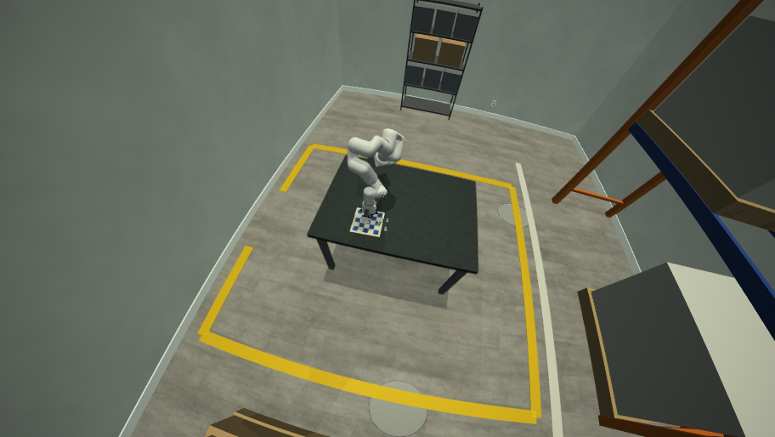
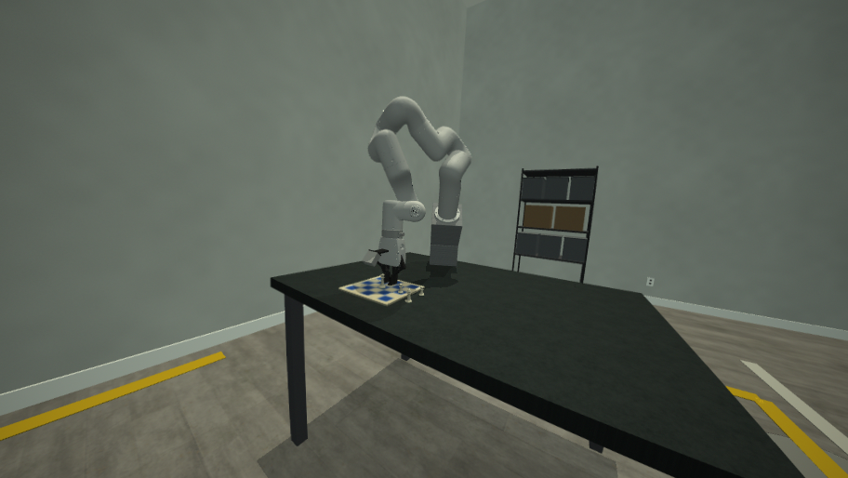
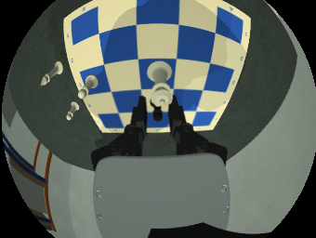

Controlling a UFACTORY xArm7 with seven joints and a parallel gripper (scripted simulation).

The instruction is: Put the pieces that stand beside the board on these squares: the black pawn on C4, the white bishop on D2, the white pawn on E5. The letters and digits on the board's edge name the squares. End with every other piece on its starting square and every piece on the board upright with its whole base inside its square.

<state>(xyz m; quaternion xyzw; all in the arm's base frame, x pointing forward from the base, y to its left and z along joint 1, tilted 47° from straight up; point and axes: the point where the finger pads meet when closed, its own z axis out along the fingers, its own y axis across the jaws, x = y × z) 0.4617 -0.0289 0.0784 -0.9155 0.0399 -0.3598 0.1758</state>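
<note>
The gripper (image 3: 158,110) hangs low over the board (image 3: 185,41), which lies on the table (image 2: 534,332) along the edge opposite the arm's base, toward the corner away from the base. Its fingers are partly spread and not pinching. A small dark shape between them, low on the board's near rows, is probably the black pawn (image 3: 157,117), though it is too small to be sure.

The step in hand looks like letting go of that pawn on C4. To do it well, the fingers should part evenly so neither one drags the base. Then the arm should rise straight up, because one white piece stands just ahead and another to the left, and a sideways move could tip them.

The wrist view best shows the gap between the fingers and the pale pieces waiting off the board's side edge, one tall (image 3: 52,73) and one short (image 3: 73,108). The side view shows how close the gripper is to the board. The top view shows only where the board sits on the table; the pieces are specks and the square letters cannot be read in any view
</note>
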